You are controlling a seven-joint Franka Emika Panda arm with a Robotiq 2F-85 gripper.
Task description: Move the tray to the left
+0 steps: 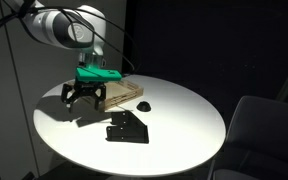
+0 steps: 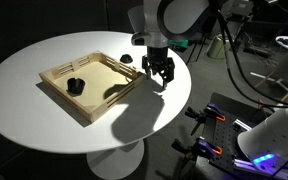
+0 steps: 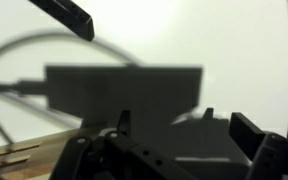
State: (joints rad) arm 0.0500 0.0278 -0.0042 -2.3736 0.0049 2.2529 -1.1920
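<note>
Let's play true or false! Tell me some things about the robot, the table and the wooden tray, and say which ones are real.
1. The table is round and white. True.
2. The tray is empty. False: a small dark thing lies inside it.
3. The tray is made of wood. True.
4. The gripper is lifting the tray into the air. False: the tray lies flat on the table, and the gripper is open, beside one of its corners.
</note>
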